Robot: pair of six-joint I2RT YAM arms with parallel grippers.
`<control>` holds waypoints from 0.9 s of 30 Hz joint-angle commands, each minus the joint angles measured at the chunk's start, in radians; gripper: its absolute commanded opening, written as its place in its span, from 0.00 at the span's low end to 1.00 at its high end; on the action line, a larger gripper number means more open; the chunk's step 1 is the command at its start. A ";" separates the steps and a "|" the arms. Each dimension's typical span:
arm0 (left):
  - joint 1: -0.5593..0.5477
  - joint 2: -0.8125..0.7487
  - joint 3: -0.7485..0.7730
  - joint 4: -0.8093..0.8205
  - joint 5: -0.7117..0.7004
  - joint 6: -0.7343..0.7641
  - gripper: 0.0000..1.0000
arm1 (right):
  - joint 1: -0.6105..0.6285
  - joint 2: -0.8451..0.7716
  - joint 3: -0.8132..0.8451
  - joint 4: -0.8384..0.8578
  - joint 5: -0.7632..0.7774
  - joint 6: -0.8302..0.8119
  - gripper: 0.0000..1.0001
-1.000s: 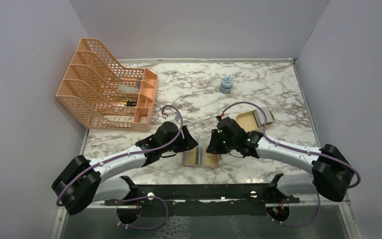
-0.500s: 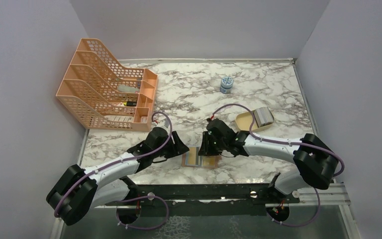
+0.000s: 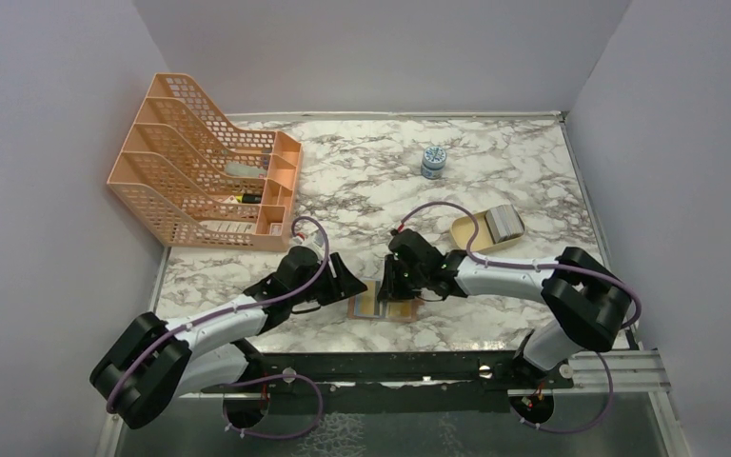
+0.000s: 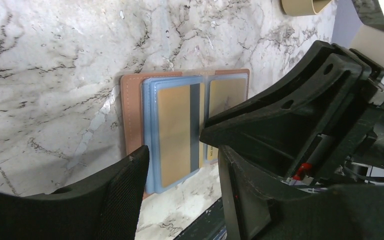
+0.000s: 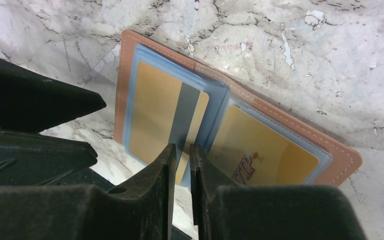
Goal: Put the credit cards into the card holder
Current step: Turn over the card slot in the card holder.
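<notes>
Right jaws nearly closed over gold card [image 5: 152, 110] in card holder [image 5: 121, 90].

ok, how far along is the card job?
Done: the gold VIP-printed card sits in a clear sleeve on the right page of the open tan leather card holder.
In hand: the right gripper, fingers nearly closed, is over the gold card with the grey stripe on the left page. Unclear if it is fully seated. The left gripper is open by the holder.
Left: no loose cards visible on the marble table.
</notes>
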 commanded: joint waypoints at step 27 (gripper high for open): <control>0.003 0.124 -0.004 0.152 0.070 -0.030 0.50 | 0.009 0.045 -0.051 0.052 0.010 0.013 0.09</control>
